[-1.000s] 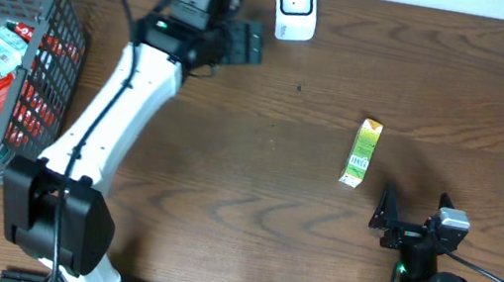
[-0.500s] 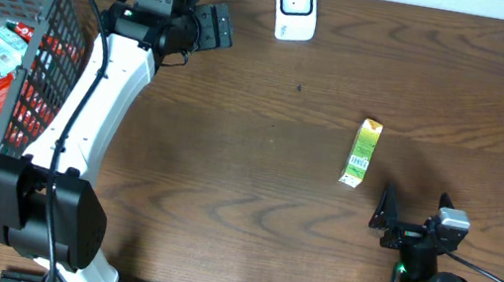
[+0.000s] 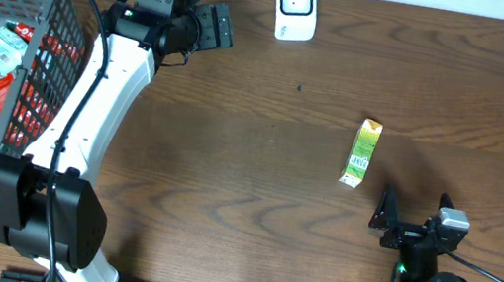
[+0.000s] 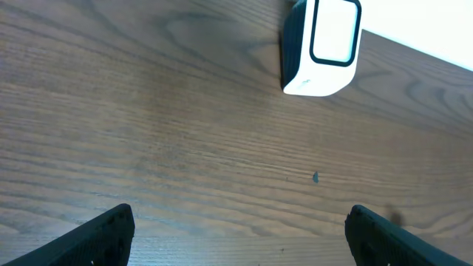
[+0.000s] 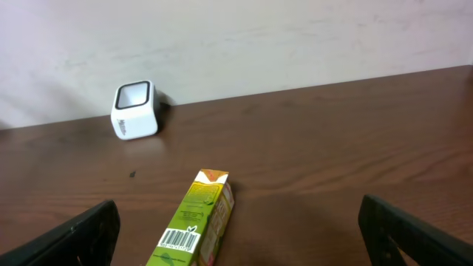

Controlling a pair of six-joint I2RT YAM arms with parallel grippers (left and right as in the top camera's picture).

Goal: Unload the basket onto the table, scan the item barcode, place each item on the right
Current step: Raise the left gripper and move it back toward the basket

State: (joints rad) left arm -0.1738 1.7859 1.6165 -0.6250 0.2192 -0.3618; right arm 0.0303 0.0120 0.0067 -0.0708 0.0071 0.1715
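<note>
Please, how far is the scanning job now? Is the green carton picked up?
Done: nothing that shows; the green carton lies on the table, untouched. In hand: nothing; the right gripper is open near it, the left gripper open near the white scanner. Left: grasp the carton and show its barcode to the scanner.

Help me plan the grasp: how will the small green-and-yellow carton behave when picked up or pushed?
The small green-and-yellow carton looks like boxy paperboard, so probably stiff yet crushable. Lying flat on the brown wooden table, it should slide, not roll. Its small size suggests lightness.
</note>
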